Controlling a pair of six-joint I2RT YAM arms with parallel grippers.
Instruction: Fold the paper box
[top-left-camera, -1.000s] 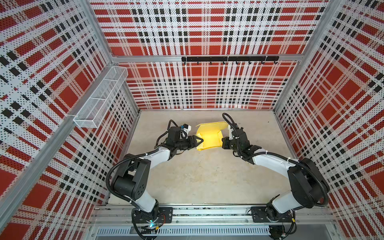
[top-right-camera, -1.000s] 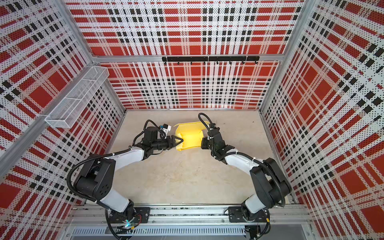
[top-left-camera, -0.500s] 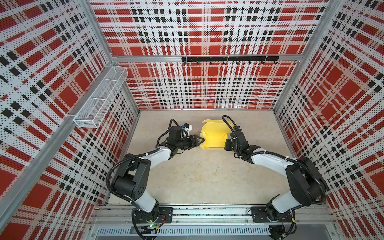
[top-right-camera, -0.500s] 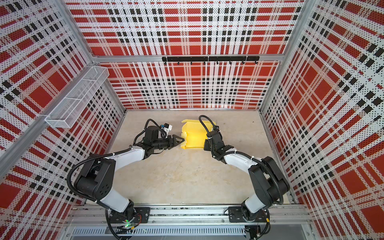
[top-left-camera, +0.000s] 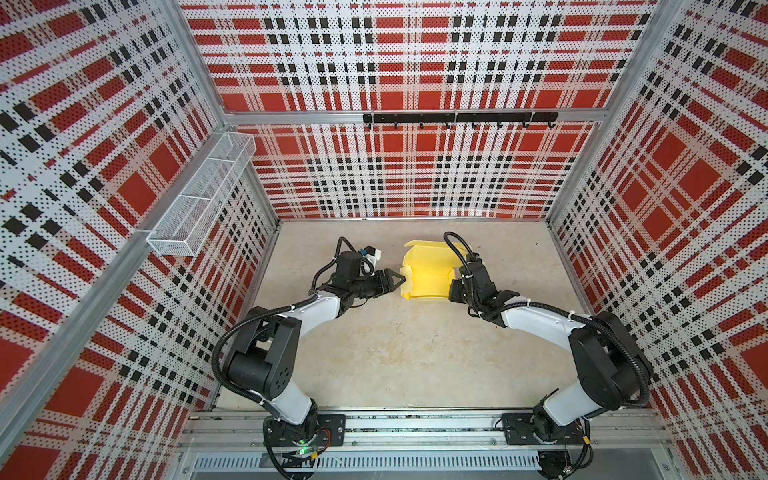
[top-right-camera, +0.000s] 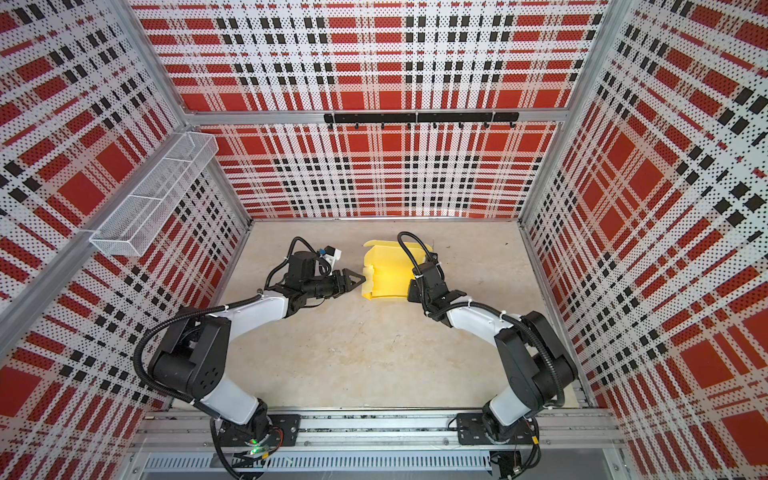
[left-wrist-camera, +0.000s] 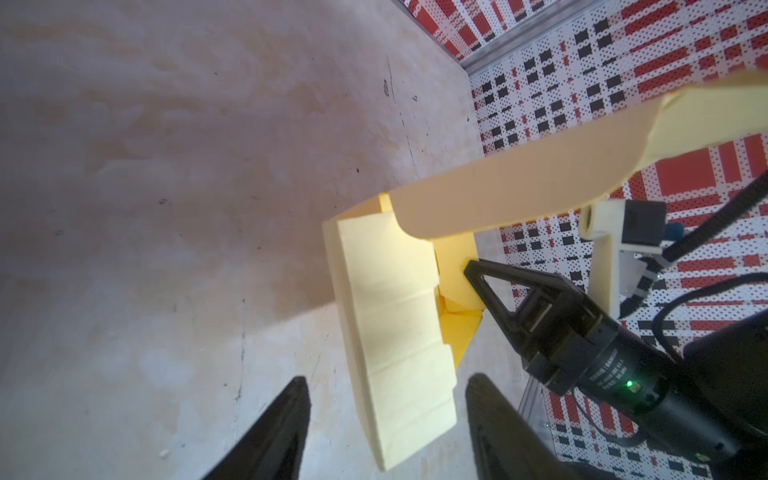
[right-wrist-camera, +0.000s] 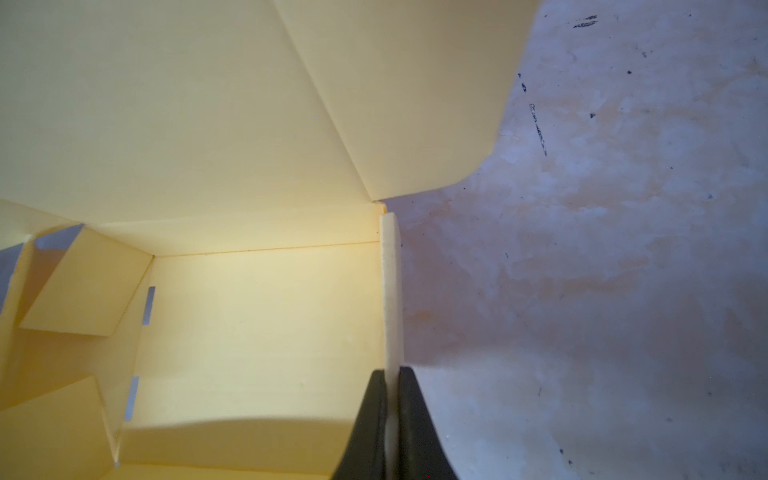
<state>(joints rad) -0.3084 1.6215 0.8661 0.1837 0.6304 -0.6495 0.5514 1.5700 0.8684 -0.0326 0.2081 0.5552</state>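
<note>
The paper box is held up half-folded above the back middle of the table, with its big flap sticking up. The right gripper is pinching the box's right wall, fingers clamped on the card. The left gripper is hovering right at the opposite side flap, fingers spread and gripping nothing.
</note>
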